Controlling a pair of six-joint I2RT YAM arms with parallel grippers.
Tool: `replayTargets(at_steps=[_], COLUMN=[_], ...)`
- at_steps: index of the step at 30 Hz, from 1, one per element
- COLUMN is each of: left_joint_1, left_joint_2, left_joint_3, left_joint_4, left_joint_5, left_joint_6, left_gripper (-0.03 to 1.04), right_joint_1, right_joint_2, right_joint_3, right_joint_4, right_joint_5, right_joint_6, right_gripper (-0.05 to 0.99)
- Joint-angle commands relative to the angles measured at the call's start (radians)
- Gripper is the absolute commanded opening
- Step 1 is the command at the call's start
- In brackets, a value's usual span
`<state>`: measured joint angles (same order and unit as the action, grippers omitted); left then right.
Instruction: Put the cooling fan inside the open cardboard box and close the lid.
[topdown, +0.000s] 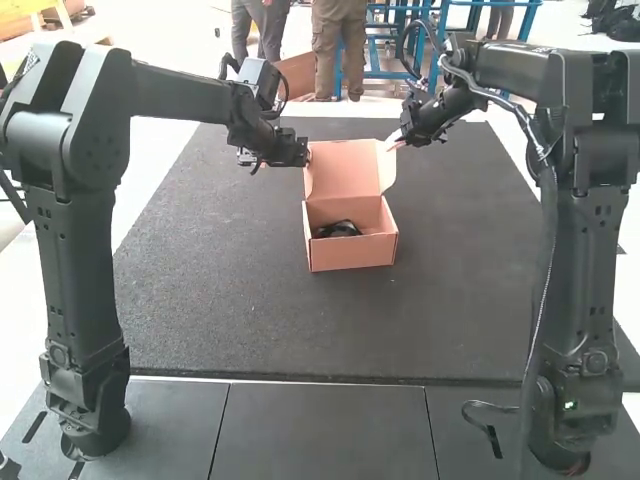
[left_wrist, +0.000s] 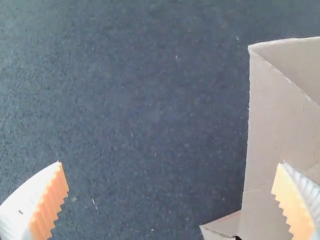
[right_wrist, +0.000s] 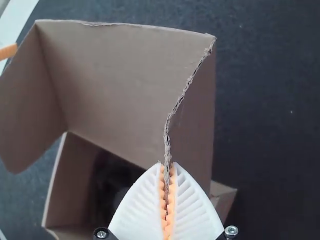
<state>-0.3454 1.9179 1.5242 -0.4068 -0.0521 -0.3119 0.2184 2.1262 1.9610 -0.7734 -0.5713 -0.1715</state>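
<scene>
An open cardboard box stands mid-mat with its lid raised upright at the back. The black cooling fan lies inside it, seen dimly as a dark shape in the right wrist view. My right gripper is shut on the edge of the lid's right side flap, its ribbed fingers pinching the cardboard. My left gripper is open at the lid's left edge; one orange pad rests by the lid's left flap, the other finger hangs over bare mat.
The black mat covers the table around the box, with free room on both sides and in front. The table's front edge lies well short of the box.
</scene>
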Motion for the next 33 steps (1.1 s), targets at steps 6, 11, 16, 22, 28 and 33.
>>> replayTargets(at_steps=[6,11,16,22,28,33], left_joint_1=[-0.017,-0.017,-0.018,-0.024,-0.026,-0.026], left_joint_2=[-0.026,-0.03,-0.042,-0.057,-0.072,-0.085], left_joint_3=[0.054,0.065,0.068,0.063,0.059,0.051], left_joint_4=[-0.01,-0.024,-0.03,-0.052,-0.073,-0.09], left_joint_5=[0.012,0.012,0.014,0.014,0.015,0.017], left_joint_6=[0.002,-0.003,-0.006,-0.004,-0.004,-0.003], left_gripper=[0.97,0.97,0.97,0.97,0.97,0.97], right_joint_1=[0.009,0.01,0.016,0.027,0.05,0.072], right_joint_2=[0.011,-0.002,-0.031,-0.057,-0.095,-0.121], right_joint_3=[-0.013,-0.013,-0.019,-0.036,-0.076,-0.114], right_joint_4=[-0.02,-0.046,-0.064,-0.089,-0.109,-0.113], right_joint_5=[0.062,0.085,0.097,0.106,0.106,0.108], right_joint_6=[0.003,0.001,0.001,0.001,0.003,0.003], right_gripper=[0.0,0.0,0.0,0.0,0.0,0.0])
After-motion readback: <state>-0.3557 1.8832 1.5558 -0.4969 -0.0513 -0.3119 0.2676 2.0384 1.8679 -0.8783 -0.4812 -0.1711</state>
